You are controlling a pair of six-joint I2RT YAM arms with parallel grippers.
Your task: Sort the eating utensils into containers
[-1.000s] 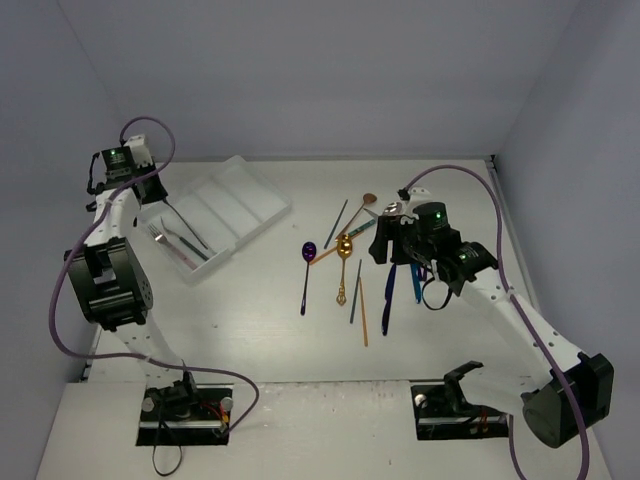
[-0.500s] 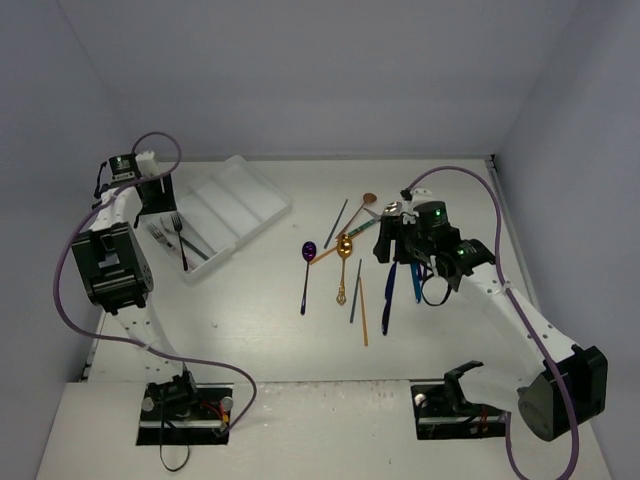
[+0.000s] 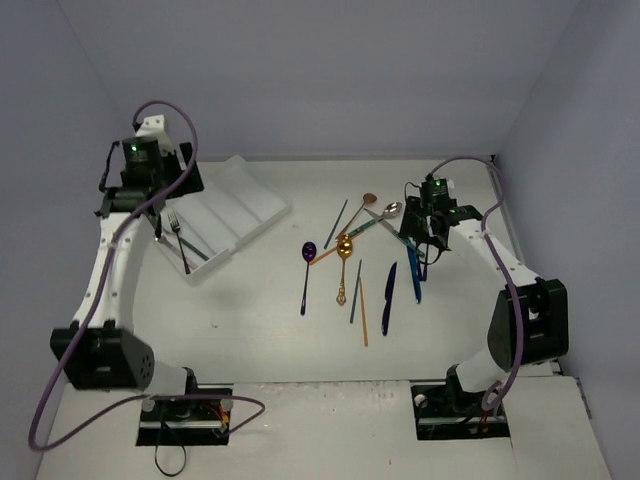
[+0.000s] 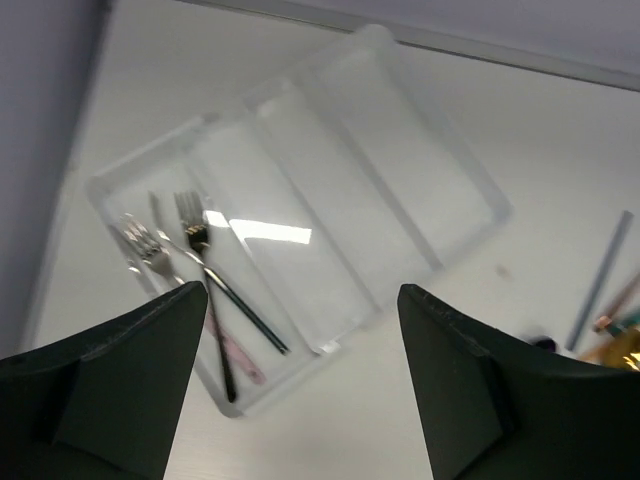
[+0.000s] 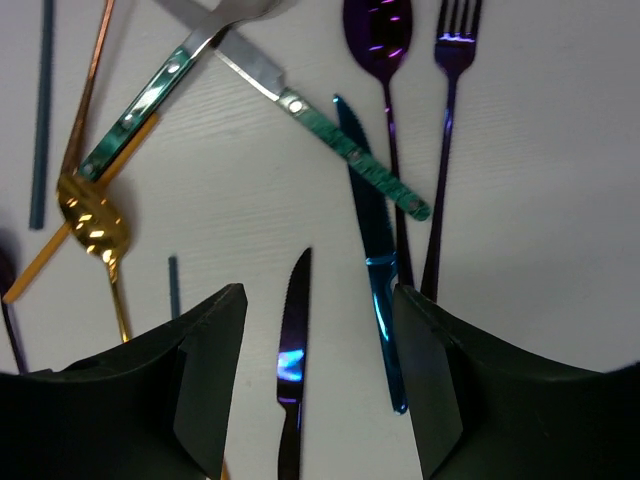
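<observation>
Leftmost, the left gripper (image 4: 300, 292) hangs above the tray (image 4: 385, 130) with its fingers spread wide and nothing between them. Forks lie in the tray's end compartment, the one nearest the left wall. A silver fork (image 4: 143, 243) and a dark fork (image 4: 190, 215) lie side by side, next to a dark green handle (image 4: 245, 365) whose head I cannot make out in the blur.

Further right, loose utensils lie scattered on the table (image 3: 260, 330): a gold spoon (image 5: 90, 225), a purple knife (image 5: 293, 340), a blue knife (image 5: 378, 290) crossed near its tip by a teal-handled knife (image 5: 350, 160), a purple spoon (image 5: 378, 30) and a purple fork (image 5: 455, 35). The right gripper (image 5: 317, 300) hovers over the purple and blue knives, fingers moderately apart, holding nothing.
</observation>
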